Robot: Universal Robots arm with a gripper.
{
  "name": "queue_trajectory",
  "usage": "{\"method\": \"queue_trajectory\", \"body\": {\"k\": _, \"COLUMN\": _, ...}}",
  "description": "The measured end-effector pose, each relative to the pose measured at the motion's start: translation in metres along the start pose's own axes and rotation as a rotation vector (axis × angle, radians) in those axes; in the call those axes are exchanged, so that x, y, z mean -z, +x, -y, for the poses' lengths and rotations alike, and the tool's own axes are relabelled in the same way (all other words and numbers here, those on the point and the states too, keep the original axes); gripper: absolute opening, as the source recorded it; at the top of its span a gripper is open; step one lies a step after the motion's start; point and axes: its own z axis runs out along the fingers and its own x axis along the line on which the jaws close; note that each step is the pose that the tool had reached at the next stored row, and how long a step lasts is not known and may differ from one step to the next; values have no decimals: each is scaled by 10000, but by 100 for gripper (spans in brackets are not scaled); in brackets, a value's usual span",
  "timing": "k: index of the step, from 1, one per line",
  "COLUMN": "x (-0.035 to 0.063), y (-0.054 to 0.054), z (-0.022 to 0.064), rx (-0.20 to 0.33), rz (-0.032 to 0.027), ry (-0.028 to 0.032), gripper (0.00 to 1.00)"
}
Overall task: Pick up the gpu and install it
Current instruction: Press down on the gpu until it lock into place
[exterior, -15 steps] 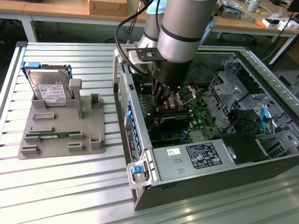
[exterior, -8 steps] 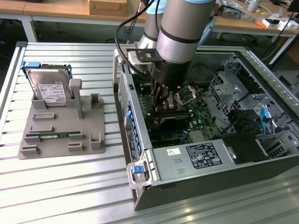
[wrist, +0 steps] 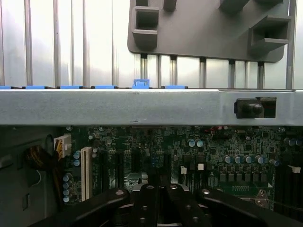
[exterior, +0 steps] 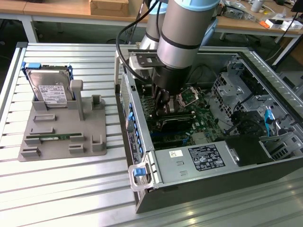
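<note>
The exterior view looks down at an angle from above the desk [exterior: 57, 189], taking in the open computer case [exterior: 199, 184] and gray holder tray [exterior: 66, 137]. The wrist view looks down from above the case, facing its motherboard [wrist: 189, 151] and side wall [wrist: 142, 108]; both views share these.

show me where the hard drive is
The hard drive stands upright in the grey holder on the exterior view's left, beside the open case.
</note>
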Motion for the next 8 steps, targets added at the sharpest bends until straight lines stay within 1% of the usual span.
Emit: {"method": "queue_trajectory", "body": {"k": 8, "x": -44, "y": -1, "z": 0, "rx": 0, "rz": -2, "ry": -3, "gripper": 11}}
